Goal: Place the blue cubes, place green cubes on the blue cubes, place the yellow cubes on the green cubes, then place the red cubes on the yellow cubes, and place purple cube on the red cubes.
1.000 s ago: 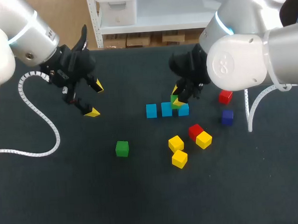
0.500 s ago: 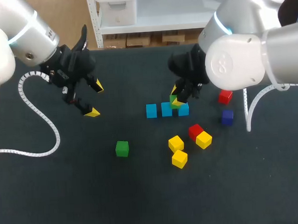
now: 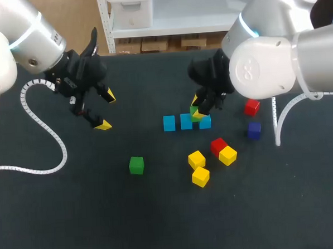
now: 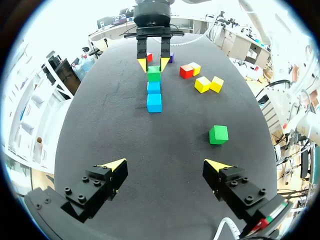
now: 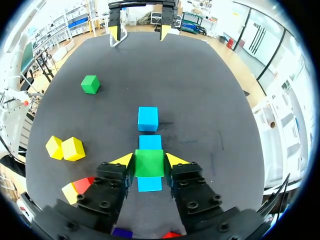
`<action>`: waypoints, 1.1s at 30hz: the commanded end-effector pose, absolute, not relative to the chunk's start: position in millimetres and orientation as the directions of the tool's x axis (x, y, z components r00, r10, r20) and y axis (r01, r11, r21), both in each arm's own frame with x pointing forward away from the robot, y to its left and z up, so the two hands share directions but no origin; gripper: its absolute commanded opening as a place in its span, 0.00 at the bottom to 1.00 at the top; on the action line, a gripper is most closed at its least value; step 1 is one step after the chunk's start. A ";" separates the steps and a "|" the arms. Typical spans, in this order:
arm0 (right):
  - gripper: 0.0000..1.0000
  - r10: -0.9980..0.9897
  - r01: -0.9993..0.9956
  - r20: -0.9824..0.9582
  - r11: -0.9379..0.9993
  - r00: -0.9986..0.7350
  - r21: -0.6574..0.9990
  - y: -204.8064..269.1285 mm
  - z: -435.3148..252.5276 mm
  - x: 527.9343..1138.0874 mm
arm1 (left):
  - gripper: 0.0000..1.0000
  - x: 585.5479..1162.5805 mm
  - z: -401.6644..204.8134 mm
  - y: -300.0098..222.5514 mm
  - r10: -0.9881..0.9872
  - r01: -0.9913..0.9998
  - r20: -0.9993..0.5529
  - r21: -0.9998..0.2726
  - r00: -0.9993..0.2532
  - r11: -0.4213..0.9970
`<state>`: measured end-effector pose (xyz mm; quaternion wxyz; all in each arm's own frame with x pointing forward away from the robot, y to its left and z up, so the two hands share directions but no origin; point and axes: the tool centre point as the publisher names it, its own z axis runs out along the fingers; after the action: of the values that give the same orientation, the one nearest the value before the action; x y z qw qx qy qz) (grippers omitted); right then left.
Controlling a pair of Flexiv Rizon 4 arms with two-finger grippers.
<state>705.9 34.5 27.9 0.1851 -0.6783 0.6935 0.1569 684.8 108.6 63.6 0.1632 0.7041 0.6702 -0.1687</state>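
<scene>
Head view: right gripper [image 3: 198, 107], jaws clamped on a green cube [image 3: 195, 111], sits atop the blue cubes [image 3: 177, 122].

Left wrist view: left gripper [image 4: 165, 165] jaws apart; second green cube [image 4: 218, 134] ahead at one o'clock.

Right wrist view: green layer in hand; next, seat squarely and release.

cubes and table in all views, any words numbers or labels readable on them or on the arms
Cubes: none; all faces are plain, from the green cube in the right gripper to the blue cubes, yellow cubes, red cubes and purple cube.
Table: none.
Right arm: a small mark on its joint, too small to read.
</scene>
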 end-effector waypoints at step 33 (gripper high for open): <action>0.75 -0.881 -0.999 -0.472 0.022 -0.003 -0.033 36.6 28.3 711.3 | 1.00 686.4 63.1 108.9 0.888 0.999 -0.457 0.003 0.047 -0.052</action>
<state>710.3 37.4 27.1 0.1862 -0.6807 0.6909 0.1568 684.8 108.6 63.6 0.1632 0.7041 0.6702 -0.1687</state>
